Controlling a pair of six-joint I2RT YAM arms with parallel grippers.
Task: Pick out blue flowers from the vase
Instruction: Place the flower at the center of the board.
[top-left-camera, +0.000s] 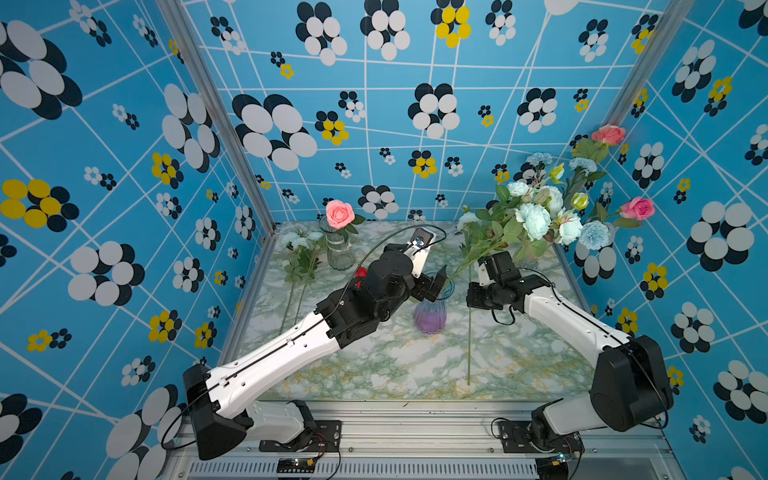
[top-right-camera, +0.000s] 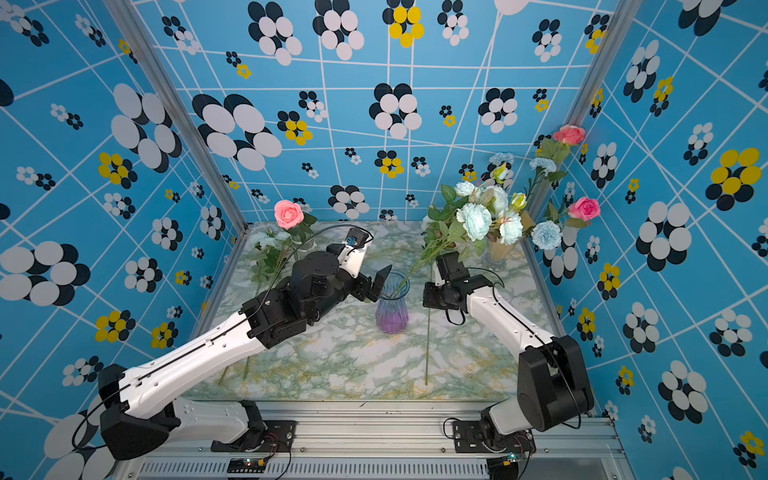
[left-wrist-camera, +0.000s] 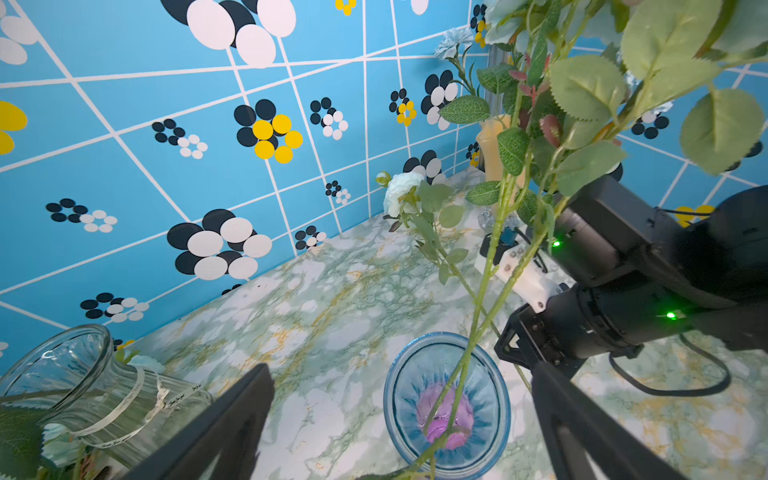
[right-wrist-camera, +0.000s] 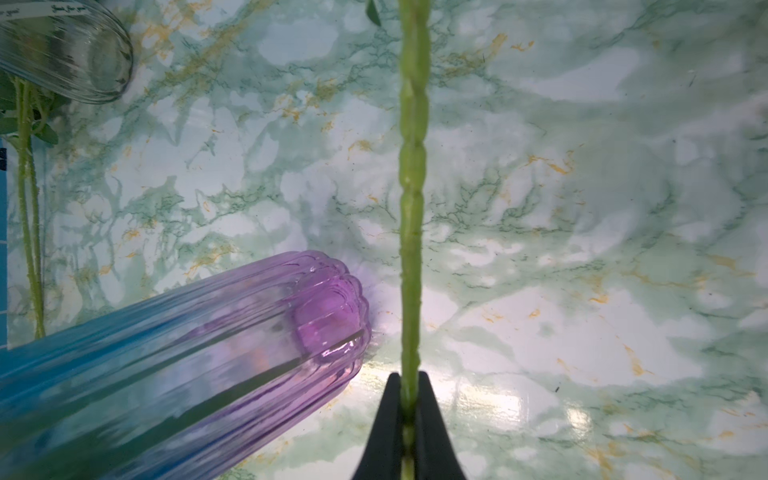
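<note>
Blue walls (top-left-camera: 124, 166) all round, printed with black, white and yellow blossoms and crossed by white lines, with aluminium posts (top-left-camera: 225, 124) in the back corners. Below is the bench (top-left-camera: 374, 365), glossy green-and-gold marbling. Centre bench, the blue-to-purple vase (top-left-camera: 432, 316) stands upright. Two leafy stems in it lean to the back right, their blue flowers (top-left-camera: 536, 220) up above the right arm. The right tool (right-wrist-camera: 409, 386) is clamped tight on a green stem (top-left-camera: 469, 340) that hangs straight down just beside the vase, not touching it. The left tool (top-left-camera: 433, 286) gapes wide at the vase rim. Back left, more pale blooms (top-left-camera: 299, 241) lie flat on the marbling, beside a clear vase (top-left-camera: 338, 253) holding a pink rose (top-left-camera: 340, 212).
</note>
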